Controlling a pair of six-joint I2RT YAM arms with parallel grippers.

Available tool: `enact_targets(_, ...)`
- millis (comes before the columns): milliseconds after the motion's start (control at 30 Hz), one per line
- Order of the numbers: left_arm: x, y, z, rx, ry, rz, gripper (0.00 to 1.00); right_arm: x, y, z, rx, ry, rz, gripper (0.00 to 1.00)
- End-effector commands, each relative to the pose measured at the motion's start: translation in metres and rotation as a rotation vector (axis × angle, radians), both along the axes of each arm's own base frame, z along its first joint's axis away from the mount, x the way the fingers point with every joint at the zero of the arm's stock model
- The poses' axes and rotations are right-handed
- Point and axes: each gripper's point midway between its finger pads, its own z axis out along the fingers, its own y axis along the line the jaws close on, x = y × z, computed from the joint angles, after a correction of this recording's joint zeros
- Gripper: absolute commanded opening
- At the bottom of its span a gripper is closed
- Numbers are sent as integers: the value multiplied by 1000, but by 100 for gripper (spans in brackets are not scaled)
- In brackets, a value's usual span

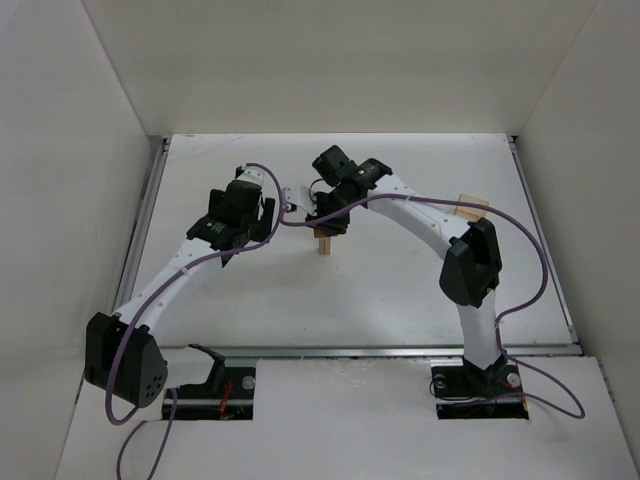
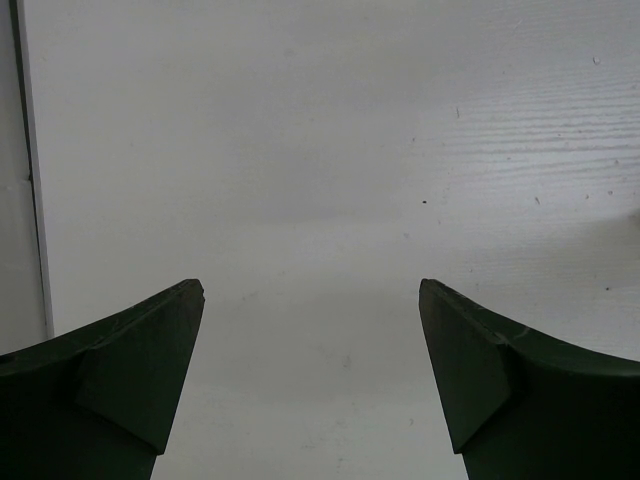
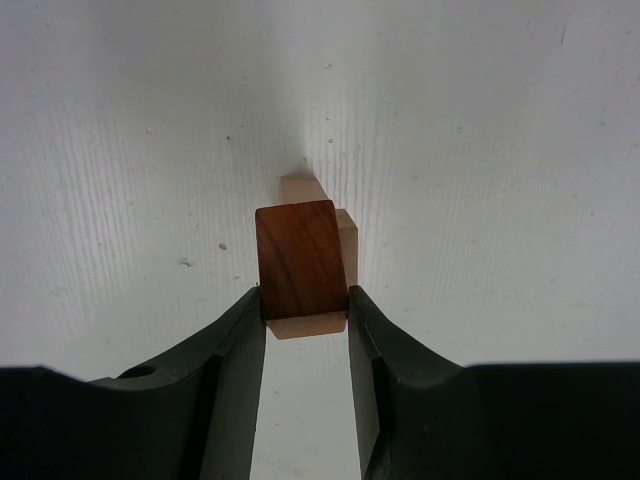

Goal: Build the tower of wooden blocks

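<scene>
My right gripper (image 3: pixel 305 297) is shut on a reddish-brown wooden block (image 3: pixel 300 255), its fingers pressing both sides. Pale tan wood (image 3: pixel 346 232) of the post shows directly under and behind the block; I cannot tell whether the two touch. In the top view the slim tan post (image 1: pixel 323 245) stands upright at the table's middle, with the right gripper (image 1: pixel 328 224) right over its top. My left gripper (image 1: pixel 243 238) hovers to the left of the post, apart from it. In its wrist view the left gripper (image 2: pixel 310 290) is open wide and empty over bare table.
A larger pale tan block (image 1: pixel 472 207) lies at the right, partly behind the right arm. White walls enclose the table on the left, back and right. A metal rail (image 1: pixel 150 200) runs along the left edge.
</scene>
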Motion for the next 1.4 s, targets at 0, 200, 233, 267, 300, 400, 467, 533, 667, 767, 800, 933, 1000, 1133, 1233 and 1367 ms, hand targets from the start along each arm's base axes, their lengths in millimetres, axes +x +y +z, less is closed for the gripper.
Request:
enact_targets(0,-1,-4,8,-7,-32,-34,87,9,9,6,19,-33,-28,2)
enact_targets(200,-1,-4,8,-7,-32,-34,87,10,10,7,27,-35,-36,2)
enact_targets(233,-1,-4,8,-7,-32,-34,87,12,11,10,27,-47,-41,2)
enact_targets(267,-1,-4,8,-7,-32,-34,87,12,11,10,27,-48,-41,2)
enact_targets(300,-1,-4,8,-7,-32,-34,87,12,11,10,27,-48,-41,2)
enact_targets(400,-1,-4,8,-7,-32,-34,87,14,12,14,34,-54,-41,2)
enact_targets(467,-1,-4,8,-7,-32,-34,87,14,12,14,34,-54,-41,2)
enact_targets(533,-1,-4,8,-7,-32,-34,87,13,11,18,40,-61,-41,2)
enact_targets(667,-1,-4,8,-7,-32,-34,87,12,13,18,46,-55,-36,2)
enact_targets(767,-1,-4,8,-7,-32,-34,87,13,14,21,52,-62,-36,2)
enact_targets(800,-1,-4,8,-7,-32,-34,87,13,14,21,52,-62,-36,2)
enact_targets(933,1,-5,9,-11,-40,-34,87,15,15,25,59,-68,-36,2)
enact_targets(1000,0,-4,6,-7,-32,-34,87,15,15,25,59,-68,-36,2)
enact_targets(1133,-1,-6,5,-13,-29,-41,87,15,15,25,59,-68,-36,2)
enact_targets(1233,-1,-6,5,-13,-29,-41,87,15,15,25,59,-68,-36,2)
enact_targets(1367,-1,-6,5,-13,-29,-41,87,14,14,17,46,-55,-36,2)
